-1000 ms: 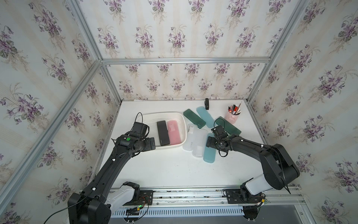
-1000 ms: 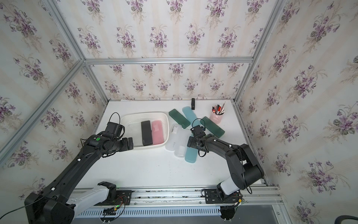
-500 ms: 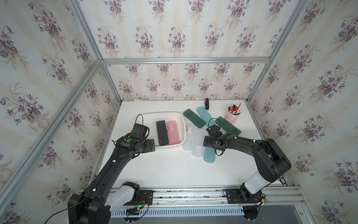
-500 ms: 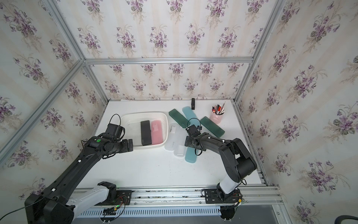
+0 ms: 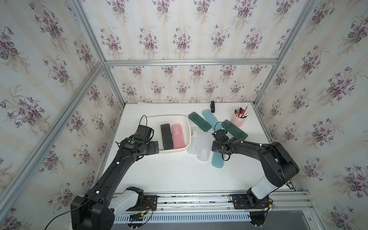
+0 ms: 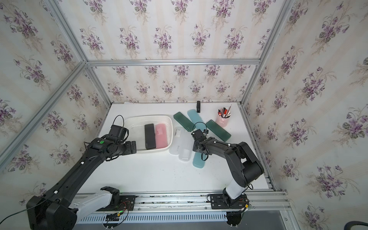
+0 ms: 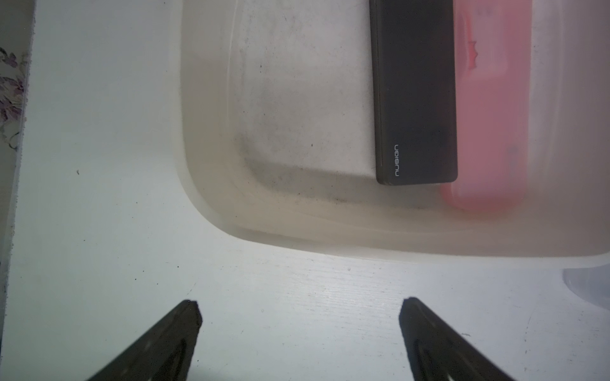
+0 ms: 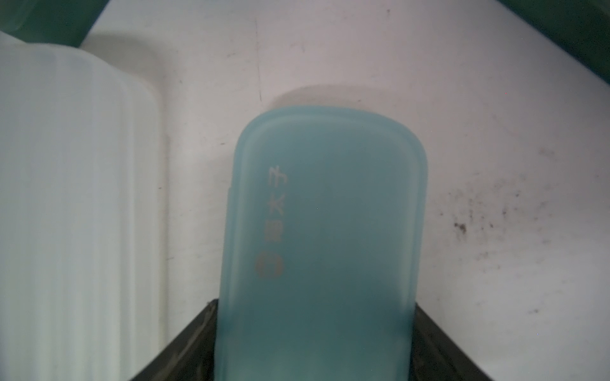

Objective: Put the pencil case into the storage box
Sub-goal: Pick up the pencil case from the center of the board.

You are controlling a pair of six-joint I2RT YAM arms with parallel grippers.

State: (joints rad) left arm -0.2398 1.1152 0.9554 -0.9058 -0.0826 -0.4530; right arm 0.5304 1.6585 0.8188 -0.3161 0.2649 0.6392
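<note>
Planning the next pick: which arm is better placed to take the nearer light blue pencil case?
Right. The right gripper straddles the light blue pencil case; the left gripper hangs open beside the storage box, farther away.

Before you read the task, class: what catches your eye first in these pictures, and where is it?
The right claw clasps a light blue pencil case lying beside two frosted white cases. The white storage box holds a black pencil case and a pink pencil case side by side; the left claw hangs open outside its near corner.
</note>
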